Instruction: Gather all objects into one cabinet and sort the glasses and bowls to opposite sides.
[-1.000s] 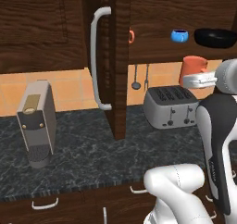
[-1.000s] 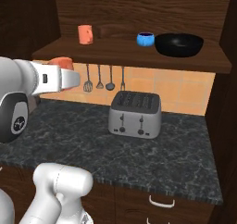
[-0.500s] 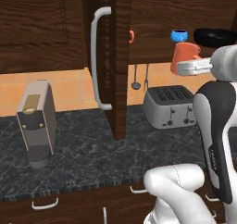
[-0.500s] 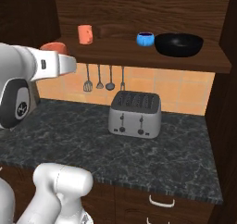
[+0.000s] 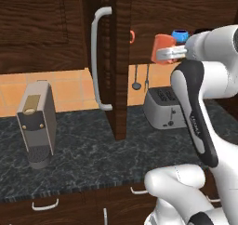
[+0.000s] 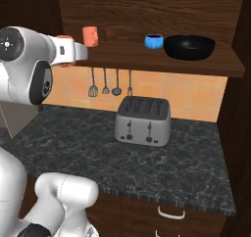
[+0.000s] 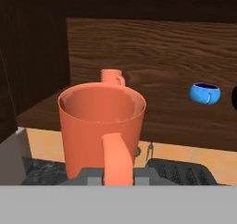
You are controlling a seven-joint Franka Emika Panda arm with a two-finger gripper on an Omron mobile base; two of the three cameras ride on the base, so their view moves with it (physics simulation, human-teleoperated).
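Gripper [image 7: 118, 174] pinches the held mug [image 7: 102, 130] by its handle. Keep it upright; set it next to shelf mug [image 6: 90, 35], well away from black bowl [image 6: 189, 46].

The left base view looks forward from behind the arm's left, facing the open cabinet door [image 5: 117, 56], the coffee machine [image 5: 37, 124] on the counter [image 5: 88, 159] and the toaster [image 5: 162, 108] beyond. The right base view looks from the other side onto the same toaster [image 6: 143, 120], counter [image 6: 162, 167] and cabinet shelf [image 6: 162, 59], fairly near. The hand view sits close behind a coral-orange mug [image 7: 102, 126], facing the same shelf [image 7: 51, 109] and small blue cup [image 7: 205, 93].
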